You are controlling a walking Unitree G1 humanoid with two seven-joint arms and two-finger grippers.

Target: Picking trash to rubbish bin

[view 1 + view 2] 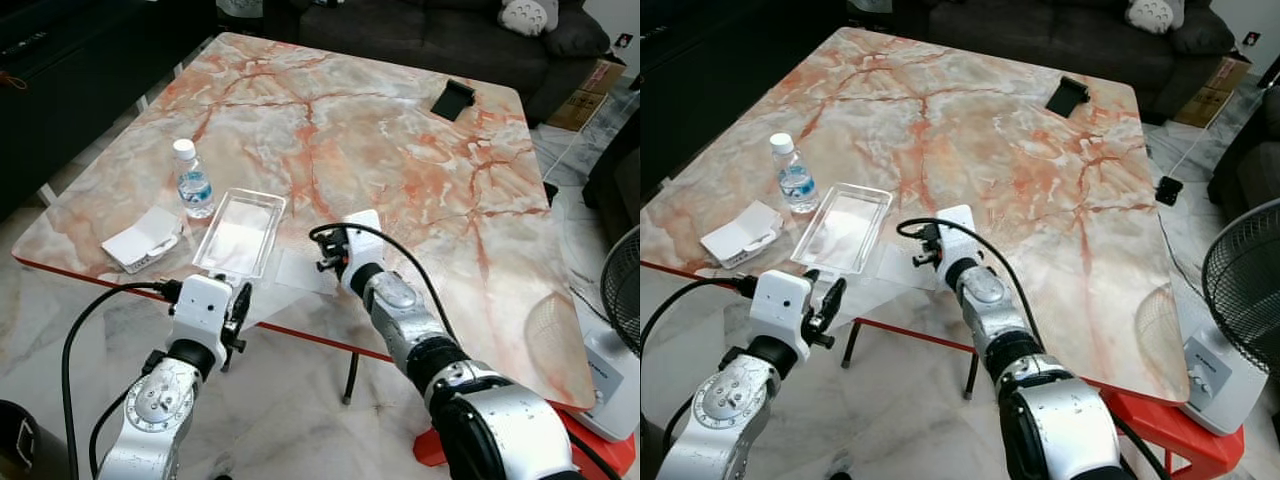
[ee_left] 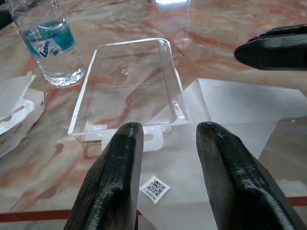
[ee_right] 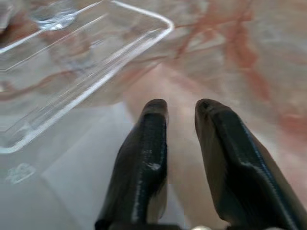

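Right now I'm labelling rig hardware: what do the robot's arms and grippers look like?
Both arms are silver metal with rounded joints. The left gripper and right gripper each have two long, glossy black fingers. White boxy wrist modules carry looping black cables.

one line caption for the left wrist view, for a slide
Left gripper open at the near end of a clear plastic tray on the marble table.

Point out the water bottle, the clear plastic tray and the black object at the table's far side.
water bottle (image 1: 194, 186), left eye view, on its blue label.
clear plastic tray (image 1: 240, 232), left eye view, on its flat bottom.
black object (image 1: 453, 98), left eye view, on its middle.
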